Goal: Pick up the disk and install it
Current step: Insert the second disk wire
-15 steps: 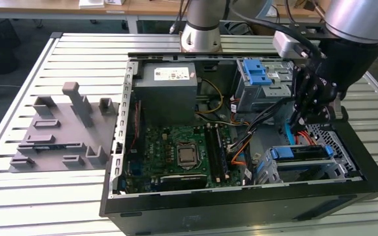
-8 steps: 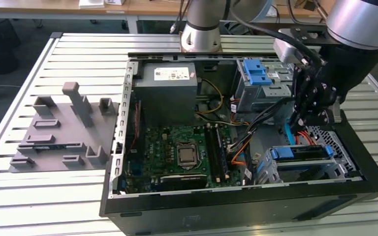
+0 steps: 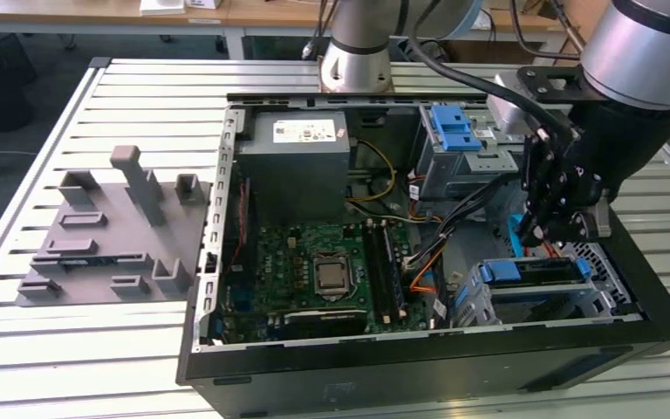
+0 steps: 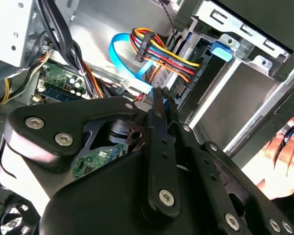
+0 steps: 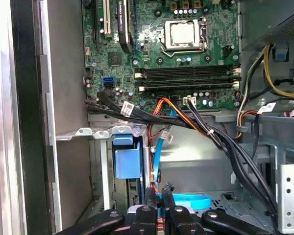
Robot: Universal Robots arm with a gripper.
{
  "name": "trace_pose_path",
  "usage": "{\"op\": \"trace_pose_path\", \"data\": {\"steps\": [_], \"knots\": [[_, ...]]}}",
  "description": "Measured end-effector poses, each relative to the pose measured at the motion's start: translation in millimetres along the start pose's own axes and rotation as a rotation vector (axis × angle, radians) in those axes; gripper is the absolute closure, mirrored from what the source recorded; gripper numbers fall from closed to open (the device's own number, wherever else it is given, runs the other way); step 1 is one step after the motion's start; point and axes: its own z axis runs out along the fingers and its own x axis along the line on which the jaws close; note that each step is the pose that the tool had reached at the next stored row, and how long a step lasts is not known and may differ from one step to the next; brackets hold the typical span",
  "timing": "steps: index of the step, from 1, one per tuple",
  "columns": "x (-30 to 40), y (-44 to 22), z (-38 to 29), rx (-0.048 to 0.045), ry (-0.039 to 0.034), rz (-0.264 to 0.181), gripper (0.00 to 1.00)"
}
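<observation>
The tool, fingers nearly closed and holding the blue flat cable, is hanging among cables just beside the disk, lying flat in its bay.

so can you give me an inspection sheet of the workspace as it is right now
surface: slatted metal table, with an open computer case lying on it
job's things: the disk, only its blue carrier end visible, appears seated in the drive cage; its silver body is hidden
clutter: grey moulded fixture on the table, to the exterior view's left of the case
grippers: gripper hangs just above the drive cage, holding the blue flat cable
cables: multicoloured power harness and black bundle run close past the gripper; blue flat cable in its fingers
surroundings: a person's hand at the case edge; arm base behind the case
</observation>
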Motion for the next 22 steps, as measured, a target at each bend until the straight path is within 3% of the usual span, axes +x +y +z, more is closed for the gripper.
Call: {"op": "trace_pose_path", "data": {"steps": [6, 17, 22], "knots": [[0.6, -0.1, 0.8, 0.0, 0.0, 0.0, 0.84], [13.2, -0.6, 4.7, 0.0, -0.0003, 0.0, 0.84], [14.5, -0.6, 5.8, 0.0, -0.0003, -0.001, 0.84]]}}
